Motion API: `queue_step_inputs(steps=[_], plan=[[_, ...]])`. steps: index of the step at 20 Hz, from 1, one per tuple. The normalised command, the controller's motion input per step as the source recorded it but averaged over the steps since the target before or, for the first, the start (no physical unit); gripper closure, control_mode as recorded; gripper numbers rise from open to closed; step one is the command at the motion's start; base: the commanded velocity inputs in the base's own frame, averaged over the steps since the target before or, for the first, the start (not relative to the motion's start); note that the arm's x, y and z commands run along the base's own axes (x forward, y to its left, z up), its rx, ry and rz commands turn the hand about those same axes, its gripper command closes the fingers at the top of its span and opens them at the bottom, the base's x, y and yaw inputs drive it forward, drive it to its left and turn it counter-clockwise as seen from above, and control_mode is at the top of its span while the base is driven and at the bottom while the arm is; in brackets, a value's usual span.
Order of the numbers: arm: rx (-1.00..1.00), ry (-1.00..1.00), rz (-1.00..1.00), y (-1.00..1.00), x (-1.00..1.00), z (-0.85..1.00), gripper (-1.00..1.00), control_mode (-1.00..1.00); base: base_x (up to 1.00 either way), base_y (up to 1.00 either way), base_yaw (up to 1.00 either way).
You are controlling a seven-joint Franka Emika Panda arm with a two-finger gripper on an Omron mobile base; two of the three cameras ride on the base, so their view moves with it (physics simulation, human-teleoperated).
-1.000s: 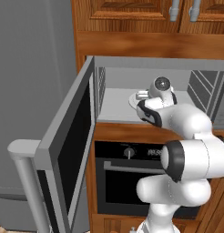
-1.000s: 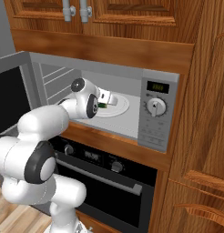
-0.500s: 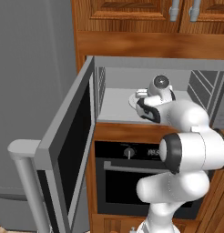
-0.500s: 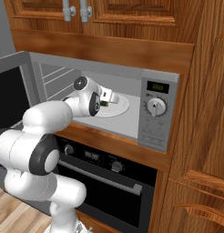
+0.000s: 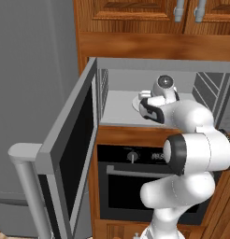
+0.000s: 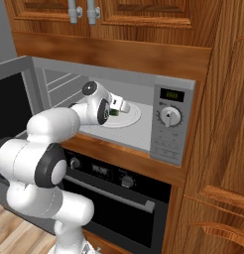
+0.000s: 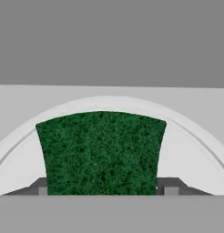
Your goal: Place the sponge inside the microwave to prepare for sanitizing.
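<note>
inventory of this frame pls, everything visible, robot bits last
microwave: 1, silver-grey, built into the wood cabinetry, door swung open to the left
microwave plate: 1, white, round, on the microwave floor
sponge: 1, dark green scrub face showing, over the plate, between the claw's fingertips
oven: 1, black, knobs and horizontal handle, under the microwave
upper cabinets: wood, grey handles, above the microwave
fridge: 1, grey, left of the microwave
arm: 1, white with dark joints, reaching into the microwave
claw: 1, dark fingertips either side of the sponge; grip or release not clear
</note>
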Motion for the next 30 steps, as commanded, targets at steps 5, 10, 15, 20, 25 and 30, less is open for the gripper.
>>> queue_step_inputs(steps=[5,10,15,20,25,30], plan=[[0.00,0.00,0.00,0.00,0.00,0.01,-1.00,-1.00,0.00,0.00,0.00],[0.00,-0.02,0.00,0.01,-0.39,0.13,-1.00,-1.00,0.00,0.00,0.00],[0.00,-0.10,0.00,0.03,-0.72,0.13,-1.00,-1.00,0.00,0.00,0.00],[0.00,-0.13,0.00,0.03,-0.90,0.37,-1.00,-1.00,0.00,0.00,0.00],[0.00,-0.09,0.00,0.13,-1.00,0.51,-1.00,-1.00,0.00,0.00,0.00],[0.00,0.00,-0.01,0.28,-0.99,0.60,-1.00,-1.00,0.00,0.00,0.00]])
